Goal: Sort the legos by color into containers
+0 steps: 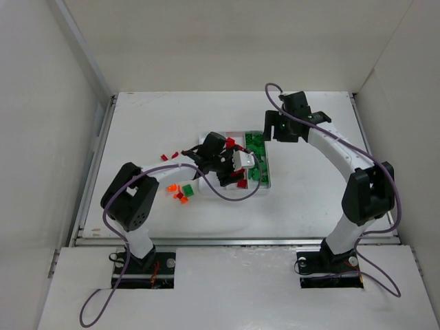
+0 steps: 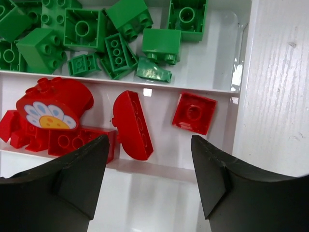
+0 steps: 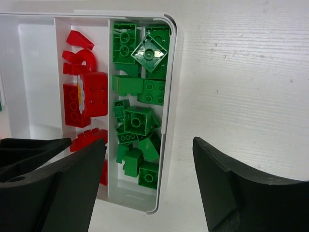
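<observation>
The white tray (image 1: 269, 175) lies mid-table, split into three long containers. Green legos (image 2: 116, 38) fill one outer container, also visible in the right wrist view as green legos (image 3: 140, 116). Red legos (image 2: 133, 123) lie in the middle one, among them a piece with a daisy print (image 2: 48, 113). The third container (image 2: 154, 198) shows bare white floor. My left gripper (image 2: 149, 140) hovers open over the tray with nothing between its fingers. My right gripper (image 3: 148, 141) is open and empty above the tray's green end. Loose orange (image 1: 172, 187), green (image 1: 187, 189) and red legos (image 1: 165, 157) lie on the table left of the tray.
White walls close in the table on the left, back and right. The left arm's purple cable (image 1: 227, 196) loops over the table just in front of the tray. Bare tabletop (image 3: 241, 72) lies beside the green container.
</observation>
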You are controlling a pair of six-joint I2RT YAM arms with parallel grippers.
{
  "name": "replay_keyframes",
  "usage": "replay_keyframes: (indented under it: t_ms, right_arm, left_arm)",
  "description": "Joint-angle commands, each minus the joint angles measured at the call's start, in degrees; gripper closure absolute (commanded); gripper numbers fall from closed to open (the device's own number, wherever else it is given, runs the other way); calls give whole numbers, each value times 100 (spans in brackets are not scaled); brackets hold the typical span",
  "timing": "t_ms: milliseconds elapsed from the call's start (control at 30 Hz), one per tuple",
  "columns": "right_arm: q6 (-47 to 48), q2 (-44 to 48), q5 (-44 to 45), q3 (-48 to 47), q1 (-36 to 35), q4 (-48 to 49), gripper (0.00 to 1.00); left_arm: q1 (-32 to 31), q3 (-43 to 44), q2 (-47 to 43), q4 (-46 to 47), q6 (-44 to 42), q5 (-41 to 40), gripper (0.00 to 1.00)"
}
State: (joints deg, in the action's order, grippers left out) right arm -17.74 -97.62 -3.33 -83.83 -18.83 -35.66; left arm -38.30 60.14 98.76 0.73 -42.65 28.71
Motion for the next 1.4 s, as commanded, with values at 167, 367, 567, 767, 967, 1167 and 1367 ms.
replay_keyframes:
  t_ms: [167, 367, 567, 767, 967, 1167, 1367]
  right_arm:
    - [464, 148, 448, -502, -594, 15, 21]
    - [912, -458, 272, -1274, -1368, -46, 18]
    - [1044, -1914, 70, -2880, -2142, -415, 18]
    - [1158, -3103, 8, -4367, -2625, -730, 18]
    - [1220, -3203, 25, -4635, -2626, -829, 18]
    - [1106, -2420, 254, -3483, -2573, -556, 18]
    - [983, -1998, 359, -2947, -2319, -424, 18]
  left_arm:
    - [586, 156, -1015, -91, 1108, -268, 35]
    - [2053, -632, -2026, 322, 3788, -1960, 53]
    - [2968, -1556, -2967, 383, 5169, -4029, 59]
    - [3092, -2480, -3495, 805, 5191, -4717, 47]
    - [3145, -2824, -3443, 1412, 2968, -2544, 57]
    - [3268, -2561, -2960, 1184, 2059, -2027, 80]
    - [3452, -1718, -2319, 554, 2559, -2027, 67]
